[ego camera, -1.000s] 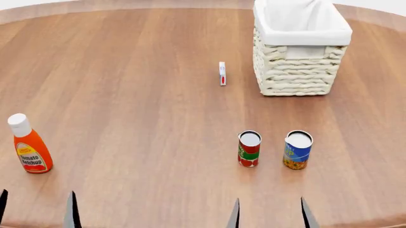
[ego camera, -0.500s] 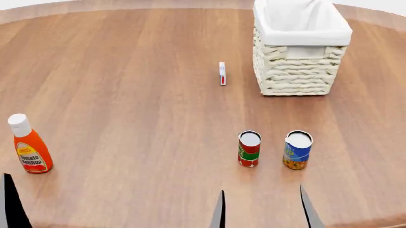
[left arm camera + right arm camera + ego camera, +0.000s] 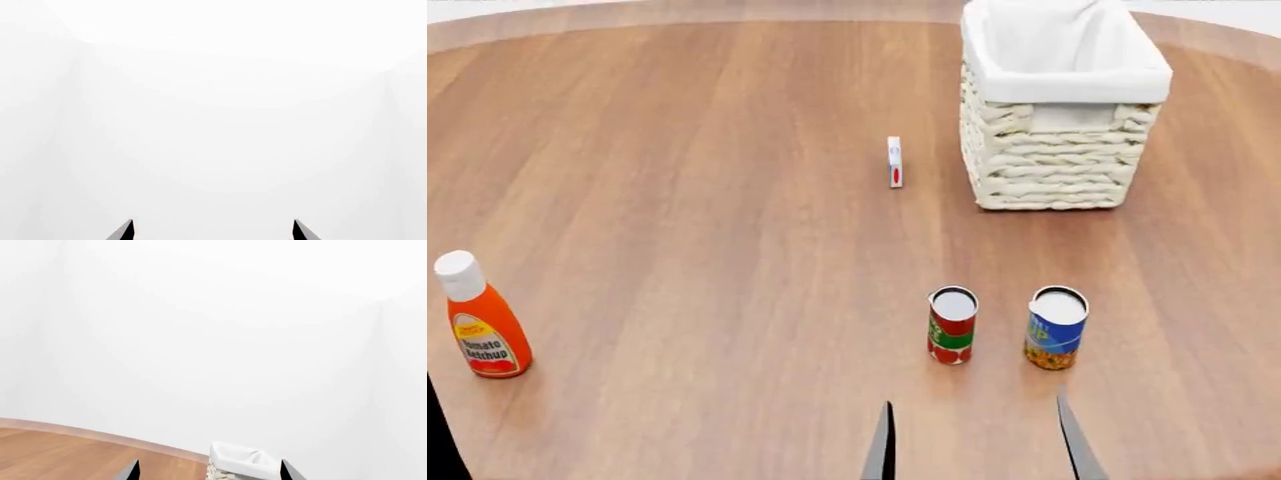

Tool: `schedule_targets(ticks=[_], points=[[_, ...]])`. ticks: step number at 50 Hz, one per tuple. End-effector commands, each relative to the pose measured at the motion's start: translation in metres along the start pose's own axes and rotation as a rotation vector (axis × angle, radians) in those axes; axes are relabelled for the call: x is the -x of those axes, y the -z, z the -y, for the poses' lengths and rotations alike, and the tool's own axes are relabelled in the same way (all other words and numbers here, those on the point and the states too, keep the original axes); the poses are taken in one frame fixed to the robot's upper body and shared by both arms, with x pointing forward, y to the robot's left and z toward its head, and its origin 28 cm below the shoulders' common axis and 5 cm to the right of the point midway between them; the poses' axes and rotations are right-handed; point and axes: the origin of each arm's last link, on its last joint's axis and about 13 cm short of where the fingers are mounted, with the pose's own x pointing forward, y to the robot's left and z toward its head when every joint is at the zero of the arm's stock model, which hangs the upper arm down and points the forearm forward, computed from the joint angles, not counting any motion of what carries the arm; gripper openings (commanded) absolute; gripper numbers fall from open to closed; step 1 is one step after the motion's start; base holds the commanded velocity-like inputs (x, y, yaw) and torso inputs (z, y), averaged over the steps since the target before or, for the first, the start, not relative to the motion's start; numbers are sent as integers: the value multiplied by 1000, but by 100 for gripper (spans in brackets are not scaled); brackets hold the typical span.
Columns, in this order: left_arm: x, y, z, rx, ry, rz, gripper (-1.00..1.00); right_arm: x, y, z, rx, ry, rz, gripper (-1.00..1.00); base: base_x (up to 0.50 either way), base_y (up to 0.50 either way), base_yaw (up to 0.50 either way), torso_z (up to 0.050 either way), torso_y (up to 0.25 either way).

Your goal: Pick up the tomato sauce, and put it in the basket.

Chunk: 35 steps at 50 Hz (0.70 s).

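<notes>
1. The right gripper [image 3: 978, 445] is showing only its two dark fingertips at the near edge of the head view, and they are standing well apart with bare table between them; nothing is held.
2. The left gripper [image 3: 212, 231] is showing two fingertips in its wrist view, spread wide against a blank white background, with nothing between them.
3. The tomato sauce [image 3: 953, 325] is standing upright on the wooden table [image 3: 694, 200], just beyond the right gripper's fingertips and apart from them.
4. A blue-and-yellow can [image 3: 1056, 328] is standing upright near the tomato sauce, on its right, the two not touching.
5. The basket [image 3: 1060, 110] is sitting farther back on the table, well apart from both cans. Its white cloth lining is folding over the rim, and only the lining is showing in the part of the inside that is visible.
6. The right wrist view is catching the basket's rim [image 3: 243, 462] past the table edge, too little to see inside.
7. A small white-and-red item [image 3: 894, 161] is standing just left of the basket, too small to identify.
8. A ketchup bottle [image 3: 474, 318] is standing upright at the far left, well apart from everything else.
</notes>
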Motion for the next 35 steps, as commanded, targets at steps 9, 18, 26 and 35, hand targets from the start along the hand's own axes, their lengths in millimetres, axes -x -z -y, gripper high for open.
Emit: schedule_targets(ticks=[9,18,26,35], points=[[1,1,0,-3,1,-3,100,-1,0,0,12,2,-14,100,273,0,0,0,0],[1,1,0,-5,-1,-4,100,0,-1,1,14,6,-13,100,271,0,0,0,0],[2,-1,0,-7,-3,-1,100,0,-2,1,13,7,-13,100,271,0,0,0,0],[2,0,1,-7,-3,-2,100,0,-2,2,14,9,-13,100,270,0,0,0,0]])
